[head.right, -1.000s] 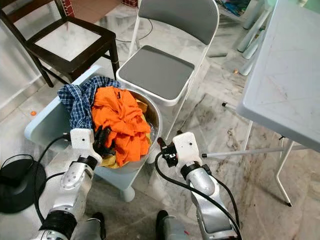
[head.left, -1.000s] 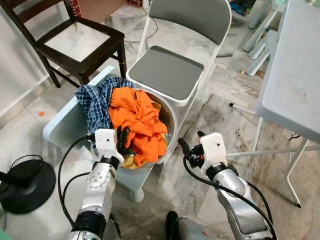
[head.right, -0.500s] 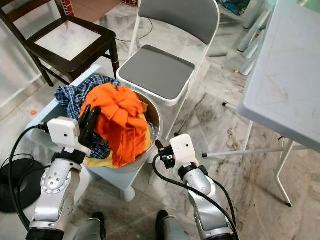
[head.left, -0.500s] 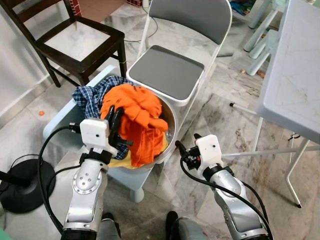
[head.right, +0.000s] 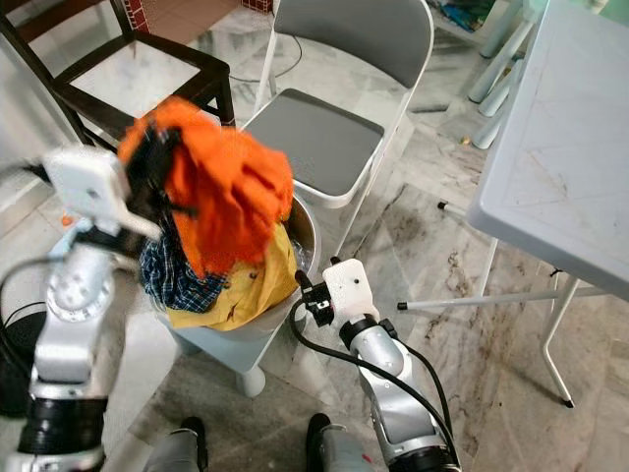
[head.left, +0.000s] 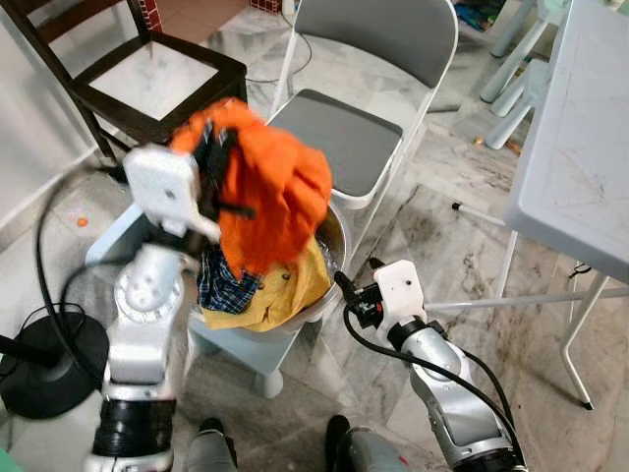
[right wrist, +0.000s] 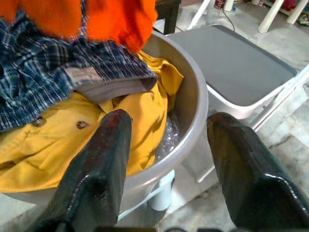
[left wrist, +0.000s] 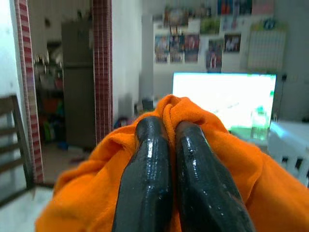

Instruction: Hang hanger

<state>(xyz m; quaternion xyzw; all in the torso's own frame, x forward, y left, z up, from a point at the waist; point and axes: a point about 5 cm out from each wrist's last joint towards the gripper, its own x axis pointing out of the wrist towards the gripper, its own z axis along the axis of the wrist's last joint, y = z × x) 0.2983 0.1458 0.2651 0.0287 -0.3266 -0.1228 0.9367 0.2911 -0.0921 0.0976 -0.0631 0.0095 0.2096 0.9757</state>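
My left gripper is raised above the metal basin, shut on an orange garment that hangs bunched from its fingers. The same orange garment wraps around both black fingers in the left wrist view. Left in the basin are a blue plaid shirt and a yellow shirt. My right gripper stands open just beside the basin's near rim, holding nothing, its fingers spread.
The basin rests on a pale blue stool. A grey folding chair stands behind it and a dark wooden chair at the far left. A white table fills the right side. A black round base lies on the floor at left.
My left arm has lifted the orange garment up out of the basin, uncovering the plaid and yellow shirts. The right gripper has edged closer to the basin's rim.
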